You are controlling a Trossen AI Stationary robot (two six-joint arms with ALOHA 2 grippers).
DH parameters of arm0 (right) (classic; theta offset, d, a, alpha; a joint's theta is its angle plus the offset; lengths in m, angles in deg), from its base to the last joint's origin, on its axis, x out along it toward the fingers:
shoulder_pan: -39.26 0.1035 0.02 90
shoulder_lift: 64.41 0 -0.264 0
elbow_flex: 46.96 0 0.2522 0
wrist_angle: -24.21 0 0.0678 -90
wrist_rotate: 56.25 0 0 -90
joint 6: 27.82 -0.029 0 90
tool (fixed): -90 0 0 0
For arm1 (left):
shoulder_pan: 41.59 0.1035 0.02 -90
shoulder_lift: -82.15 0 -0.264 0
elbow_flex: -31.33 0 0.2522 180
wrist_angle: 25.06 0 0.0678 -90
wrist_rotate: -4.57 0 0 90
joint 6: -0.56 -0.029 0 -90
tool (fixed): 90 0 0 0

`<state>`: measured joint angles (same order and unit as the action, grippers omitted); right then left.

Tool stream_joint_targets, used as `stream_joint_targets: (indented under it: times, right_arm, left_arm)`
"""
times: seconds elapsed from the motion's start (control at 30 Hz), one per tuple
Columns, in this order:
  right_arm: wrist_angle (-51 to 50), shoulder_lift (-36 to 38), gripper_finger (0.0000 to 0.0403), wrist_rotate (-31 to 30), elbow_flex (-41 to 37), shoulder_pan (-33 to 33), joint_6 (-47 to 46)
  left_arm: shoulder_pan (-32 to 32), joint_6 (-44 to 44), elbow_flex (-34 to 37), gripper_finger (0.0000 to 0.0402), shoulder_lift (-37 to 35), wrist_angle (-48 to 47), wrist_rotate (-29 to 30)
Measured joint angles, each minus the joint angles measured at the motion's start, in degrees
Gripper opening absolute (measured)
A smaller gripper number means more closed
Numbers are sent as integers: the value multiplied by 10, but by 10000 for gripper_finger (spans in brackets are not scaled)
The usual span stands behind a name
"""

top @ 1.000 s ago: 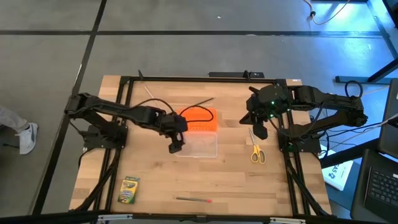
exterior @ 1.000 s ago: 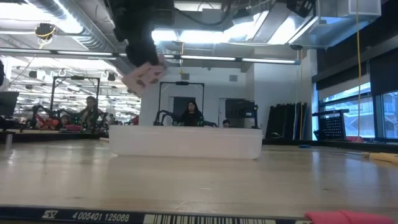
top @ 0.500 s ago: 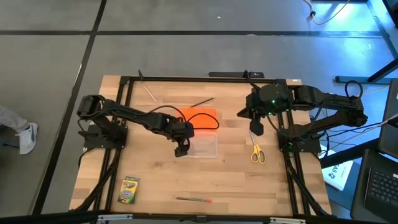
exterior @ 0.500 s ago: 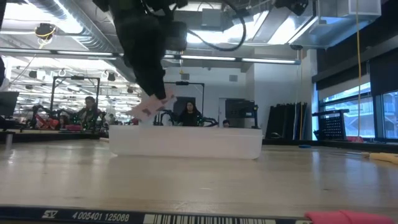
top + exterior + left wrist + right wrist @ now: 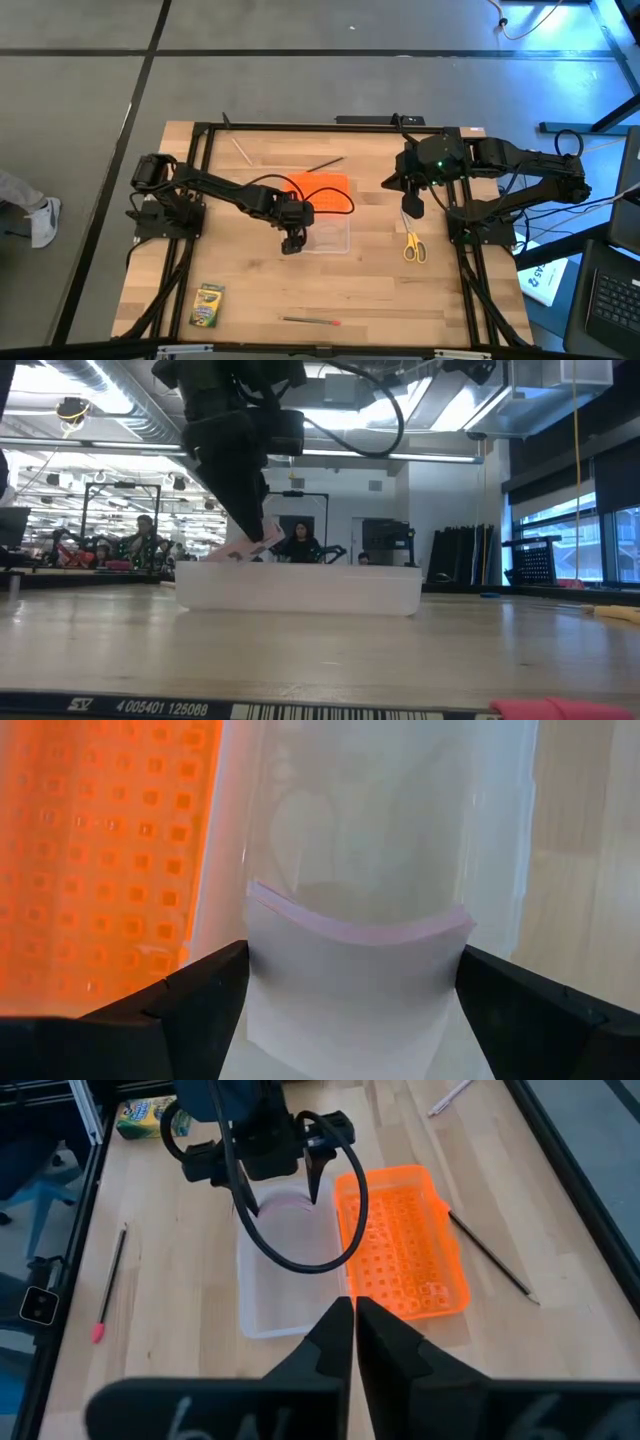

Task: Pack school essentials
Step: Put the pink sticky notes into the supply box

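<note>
My left gripper [image 5: 292, 241] is shut on the pale pink square block [image 5: 248, 546] over the near left corner of the clear box [image 5: 327, 232]. My right gripper [image 5: 411, 208] hovers shut near the table's right side, just beyond the yellow-handled scissors [image 5: 413, 246], touching nothing. The green-yellow crayon box [image 5: 207, 305] and the red-tipped pencil [image 5: 312, 321] lie flat near the table's near edge. A dark pencil [image 5: 325, 163] and a pale pen [image 5: 241, 150] lie toward the far edge. No tiny blue piece shows. My left gripper pinches the pink block [image 5: 355, 960] between its two fingers [image 5: 185, 1010], one on each opposite side edge. The fingers come from above, pointing down. The block is lifted clear and tilted, its lower edge [image 5: 235, 554] at about the height of the box's rim.
The orange lid [image 5: 322, 193] lies flat against the clear box's far side, with a black cable looping over it. A black frame [image 5: 300, 127] rims the table. People sit in the room beyond the table [image 5: 305, 545].
My left gripper has moved a little toward the table's right and downward, carrying the pink block from well above the clear box to about rim height at its near left corner. The block has stayed tilted in the hold.
</note>
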<state>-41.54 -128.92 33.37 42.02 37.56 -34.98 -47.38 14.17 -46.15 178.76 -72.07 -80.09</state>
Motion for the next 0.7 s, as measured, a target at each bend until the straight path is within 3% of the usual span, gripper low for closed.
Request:
stream_joint_targets:
  times: [0.7]
  right_arm:
    - [4,0,20,-1,0,0,2]
  left_arm:
    - [-3,-7,0,339,34,-8,6]
